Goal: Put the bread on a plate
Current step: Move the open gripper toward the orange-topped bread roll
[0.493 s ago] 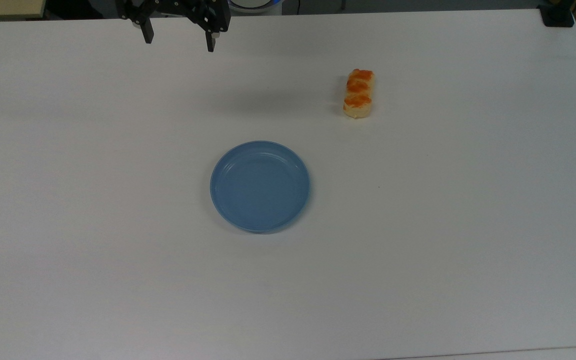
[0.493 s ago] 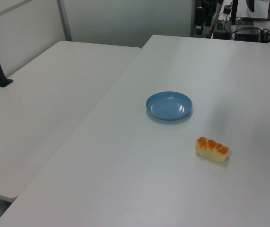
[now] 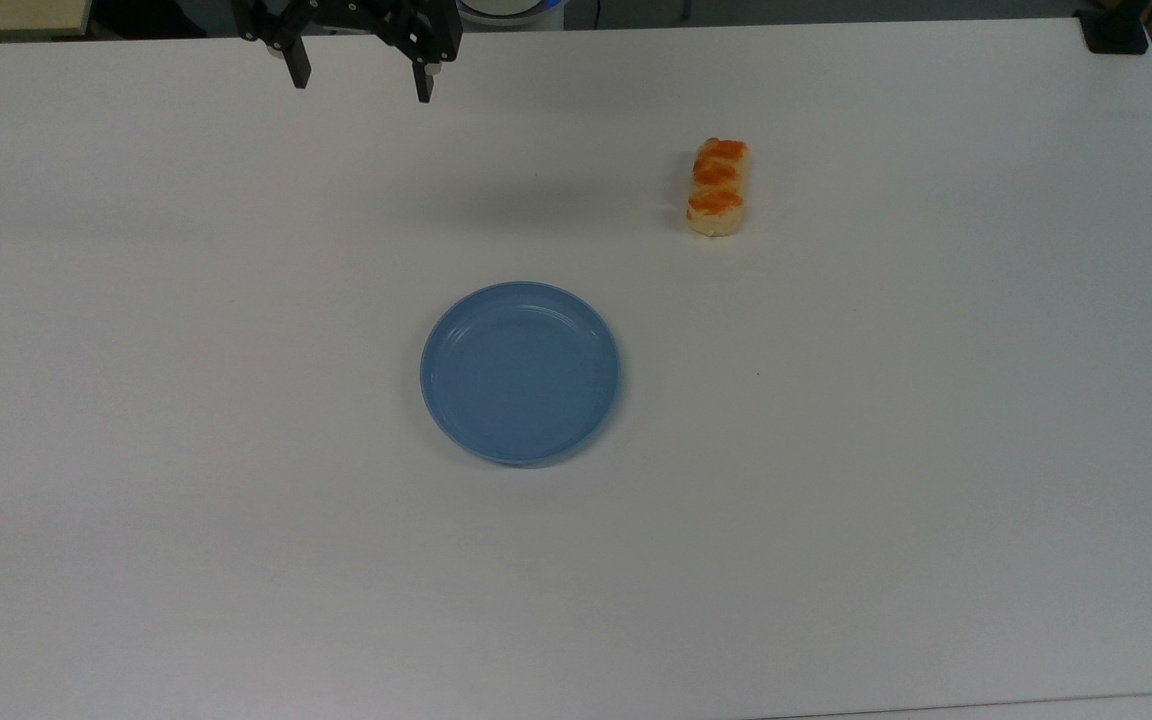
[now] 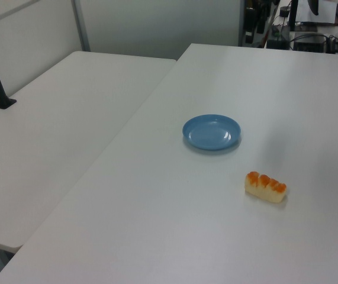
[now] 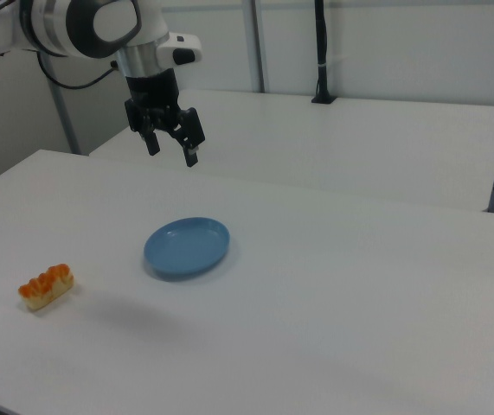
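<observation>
While the claw [image 3: 359, 88] hangs high with fingers apart, the bread [image 3: 717, 187] lies untouched on the worktop [image 3: 936, 450], so reaching it precedes the plate [image 3: 520, 372].

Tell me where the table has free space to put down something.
Nearly all of the table is bare. Widest patches: from the plate to the top view's bottom edge, and the top view's left half. The bread takes one spot; the hand hangs open above the far edge.
</observation>
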Robot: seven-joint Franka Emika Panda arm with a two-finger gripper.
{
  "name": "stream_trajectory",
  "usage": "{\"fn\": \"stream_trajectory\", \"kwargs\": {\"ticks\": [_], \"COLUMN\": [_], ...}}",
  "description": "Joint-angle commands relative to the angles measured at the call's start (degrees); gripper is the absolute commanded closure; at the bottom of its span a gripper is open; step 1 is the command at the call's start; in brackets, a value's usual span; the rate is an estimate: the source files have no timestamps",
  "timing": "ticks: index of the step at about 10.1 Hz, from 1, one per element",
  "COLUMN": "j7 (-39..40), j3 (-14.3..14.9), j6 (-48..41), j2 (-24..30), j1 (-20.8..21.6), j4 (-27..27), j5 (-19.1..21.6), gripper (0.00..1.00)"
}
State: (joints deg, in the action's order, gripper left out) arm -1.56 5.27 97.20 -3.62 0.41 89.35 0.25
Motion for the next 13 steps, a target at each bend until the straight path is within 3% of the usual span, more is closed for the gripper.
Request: {"fn": "stream_trajectory", "kwargs": {"ticks": [1, 4, 6, 9, 11, 13], "j7": [1.9, 2.8, 2.4, 2.0, -2.4, -10.3], "j3": [1.1, -0.1, -1.2, -7.1, -14.4, -16.4], "j6": [-1.0, -1.6, -2.2, -6.5, -6.7, -2.9], "j2": [0.9, 1.0, 0.8, 0.5, 0.4, -2.9], "j1": [0.8, 1.6, 4.9, 8.7, 10.0, 12.8], "j4": [0.5, 2.5, 5.4, 10.2, 15.4, 17.1], "j5": [1.5, 1.5, 1.5, 1.5, 1.5, 1.8], "gripper": [0.0, 0.0, 0.0, 0.0, 0.0, 0.0]}}
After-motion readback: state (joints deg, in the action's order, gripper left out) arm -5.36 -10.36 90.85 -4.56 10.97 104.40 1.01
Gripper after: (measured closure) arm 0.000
